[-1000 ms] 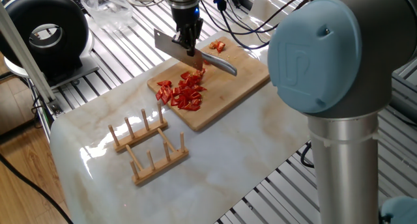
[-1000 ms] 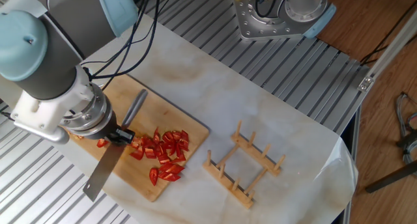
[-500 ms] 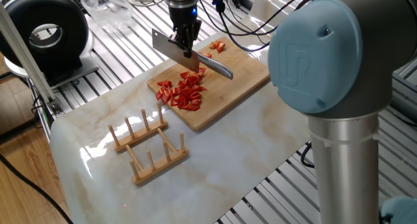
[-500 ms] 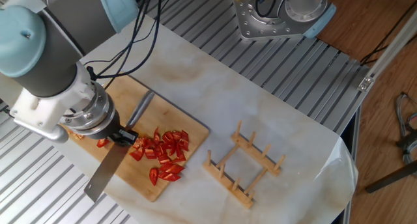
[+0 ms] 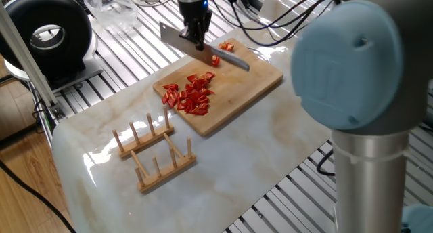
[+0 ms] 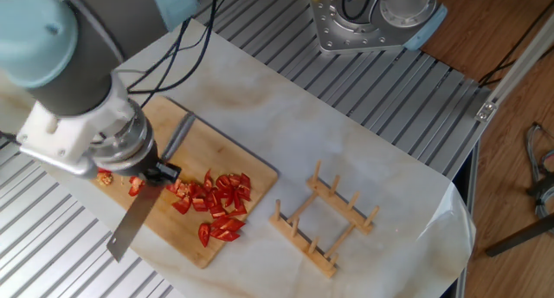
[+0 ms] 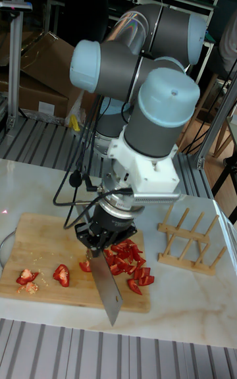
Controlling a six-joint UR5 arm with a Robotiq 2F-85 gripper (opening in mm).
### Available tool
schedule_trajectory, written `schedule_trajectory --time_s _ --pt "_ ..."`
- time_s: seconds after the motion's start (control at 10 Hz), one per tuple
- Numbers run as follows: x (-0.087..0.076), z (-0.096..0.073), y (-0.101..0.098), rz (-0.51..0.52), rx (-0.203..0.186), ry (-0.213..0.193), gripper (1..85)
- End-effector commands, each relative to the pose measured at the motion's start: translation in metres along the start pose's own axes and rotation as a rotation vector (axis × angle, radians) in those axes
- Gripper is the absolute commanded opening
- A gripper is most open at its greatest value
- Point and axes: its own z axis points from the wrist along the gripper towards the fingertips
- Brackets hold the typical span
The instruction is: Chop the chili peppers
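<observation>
Black two-finger gripper, clamped on steel cleaver, has risen a little above the glossy red chili pieces; chopping nearly complete.

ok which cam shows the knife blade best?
The tall fixed view: the knife blade faces the camera unblocked. One fixed view has it small, partly behind the jaws. The other fixed view shows it narrow, from above.

Glossy red chili peppers on matt wooden board.
</observation>
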Motion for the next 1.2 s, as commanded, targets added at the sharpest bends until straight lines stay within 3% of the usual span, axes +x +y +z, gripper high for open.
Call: schedule_trajectory --time_s 0.0,0.3,0.4,0.6,0.8,1.0,1.1 --pt "0.014 -0.017 -0.027 -0.09 0.087 -0.03 1.3" --pt "0.026 -0.014 -0.054 -0.125 0.089 -0.058 1.3" --pt "0.034 -0.007 -0.065 -0.189 0.094 -0.057 1.3" --pt "0.044 0.0 -0.066 -0.396 0.081 -0.015 1.3" --pt "0.052 0.001 -0.062 -0.53 0.061 0.02 1.3" --pt "0.042 0.001 -0.079 -0.657 0.145 0.031 1.3" --pt "0.036 0.001 -0.076 -0.659 0.138 0.016 1.3"
